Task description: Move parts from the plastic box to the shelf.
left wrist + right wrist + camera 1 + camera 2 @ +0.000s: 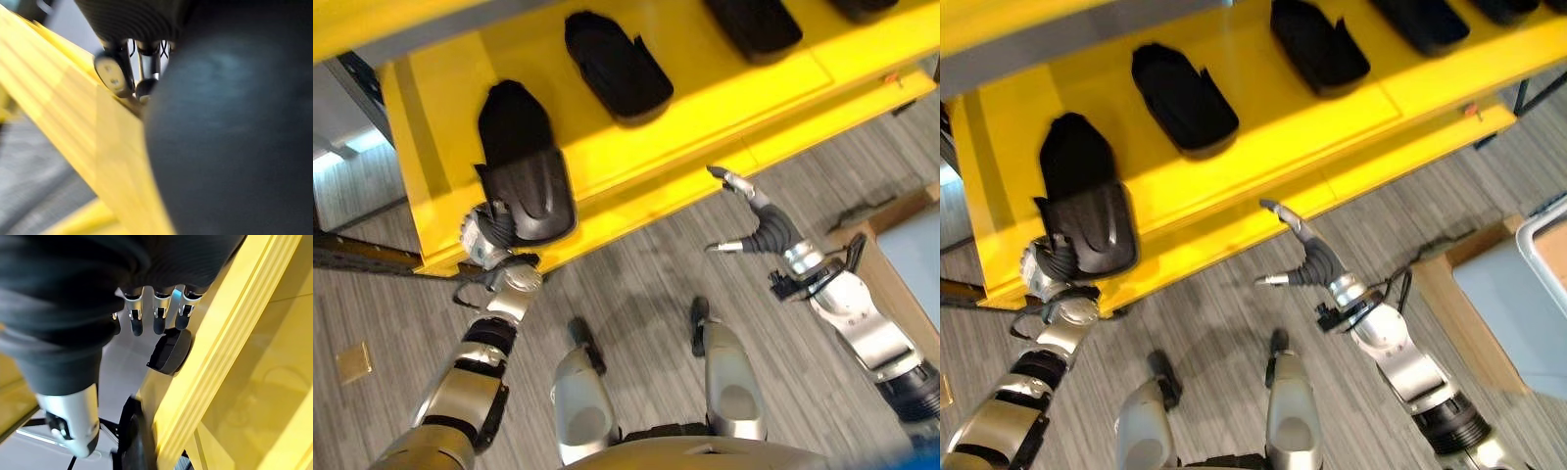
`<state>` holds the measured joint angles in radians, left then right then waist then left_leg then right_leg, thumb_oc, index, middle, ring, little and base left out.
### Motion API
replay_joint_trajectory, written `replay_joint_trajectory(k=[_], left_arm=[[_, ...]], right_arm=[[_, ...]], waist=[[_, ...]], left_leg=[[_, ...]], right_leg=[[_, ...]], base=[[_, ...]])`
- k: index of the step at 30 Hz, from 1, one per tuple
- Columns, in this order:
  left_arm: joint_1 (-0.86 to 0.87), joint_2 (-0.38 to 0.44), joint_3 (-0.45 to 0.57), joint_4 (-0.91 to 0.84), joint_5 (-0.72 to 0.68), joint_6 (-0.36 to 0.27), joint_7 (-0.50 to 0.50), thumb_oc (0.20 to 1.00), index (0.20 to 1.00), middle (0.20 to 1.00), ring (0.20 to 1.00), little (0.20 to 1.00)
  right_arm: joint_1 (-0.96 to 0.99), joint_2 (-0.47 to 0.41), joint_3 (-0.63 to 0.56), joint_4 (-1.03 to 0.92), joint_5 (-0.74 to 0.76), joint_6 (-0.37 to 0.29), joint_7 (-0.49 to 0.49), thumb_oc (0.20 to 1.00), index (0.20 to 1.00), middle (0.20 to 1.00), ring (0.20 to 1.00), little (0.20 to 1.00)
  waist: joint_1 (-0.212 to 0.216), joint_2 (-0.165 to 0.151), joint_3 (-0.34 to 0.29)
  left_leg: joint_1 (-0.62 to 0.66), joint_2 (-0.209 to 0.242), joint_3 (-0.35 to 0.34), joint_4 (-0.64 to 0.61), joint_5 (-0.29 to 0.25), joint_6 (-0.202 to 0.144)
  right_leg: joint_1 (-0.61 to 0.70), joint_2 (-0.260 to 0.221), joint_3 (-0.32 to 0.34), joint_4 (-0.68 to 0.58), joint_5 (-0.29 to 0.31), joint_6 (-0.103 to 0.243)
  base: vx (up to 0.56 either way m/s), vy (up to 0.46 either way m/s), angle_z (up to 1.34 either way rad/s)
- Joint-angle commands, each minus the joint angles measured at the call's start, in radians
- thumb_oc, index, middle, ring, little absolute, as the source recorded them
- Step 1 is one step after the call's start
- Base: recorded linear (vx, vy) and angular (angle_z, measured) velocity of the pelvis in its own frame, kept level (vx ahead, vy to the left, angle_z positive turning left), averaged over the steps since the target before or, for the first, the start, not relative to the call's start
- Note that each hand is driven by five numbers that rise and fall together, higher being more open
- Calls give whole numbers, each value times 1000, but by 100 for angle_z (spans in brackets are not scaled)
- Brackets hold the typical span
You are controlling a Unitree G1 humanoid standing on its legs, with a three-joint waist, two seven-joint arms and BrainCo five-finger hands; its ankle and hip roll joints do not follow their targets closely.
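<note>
A yellow shelf [705, 117] spans the top of the head views. A black moulded part [519, 166] is held in my left hand above its left end, its near end over the shelf's front edge. My left hand [489, 235] sits at that near end, curled on the part. In the left wrist view the part [230, 137] looms close, with fingertips [115, 73] against the yellow shelf [73, 122]. My right hand [1307, 255] hangs open over the floor just before the shelf's front edge, holding nothing. Its straight fingers [156, 318] show in the right wrist view.
More black parts [612, 64] [754, 24] lie in a row along the shelf. A cardboard box [1489, 294] and a white-rimmed plastic box [1552, 240] stand on the floor at the right. A small wooden square [352, 362] lies on the floor at the left.
</note>
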<state>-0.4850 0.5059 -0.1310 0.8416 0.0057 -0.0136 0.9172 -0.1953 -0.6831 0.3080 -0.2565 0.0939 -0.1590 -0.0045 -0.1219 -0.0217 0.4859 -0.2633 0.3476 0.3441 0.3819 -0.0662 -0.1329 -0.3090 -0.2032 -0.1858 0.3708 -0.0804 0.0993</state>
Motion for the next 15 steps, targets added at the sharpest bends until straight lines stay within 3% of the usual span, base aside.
replay_joint_trajectory(k=[1, 7, 15], left_arm=[[56, 103, 48, 85, -39, 47, 25, 200, 200, 200, 200, 200], [67, 143, 78, 7, -24, 31, 58, 200, 200, 200, 200, 200], [159, 150, 147, -171, 27, -103, 80, 200, 200, 200, 200, 200]], right_arm=[[9, 23, -29, -71, 26, -21, -5, 1000, 1000, 1000, 1000, 1000], [37, 33, -41, -81, 1, -14, -14, 1000, 1000, 1000, 1000, 1000], [93, 47, -60, -83, -15, -21, -6, 1000, 1000, 1000, 1000, 1000]], waist=[[12, -42, -51], [30, -40, -46], [55, -24, -68]], left_leg=[[65, -2, 3, -16, 18, 3], [61, -21, -7, -14, 9, 13], [93, -36, -11, -46, 19, 16]], right_leg=[[71, -78, 18, -23, 4, 91], [82, -86, 14, -33, 10, 99], [118, -95, 1, -58, 16, 100]], base=[[-10, 42, 1], [-6, 14, 5], [48, -9, 5]])
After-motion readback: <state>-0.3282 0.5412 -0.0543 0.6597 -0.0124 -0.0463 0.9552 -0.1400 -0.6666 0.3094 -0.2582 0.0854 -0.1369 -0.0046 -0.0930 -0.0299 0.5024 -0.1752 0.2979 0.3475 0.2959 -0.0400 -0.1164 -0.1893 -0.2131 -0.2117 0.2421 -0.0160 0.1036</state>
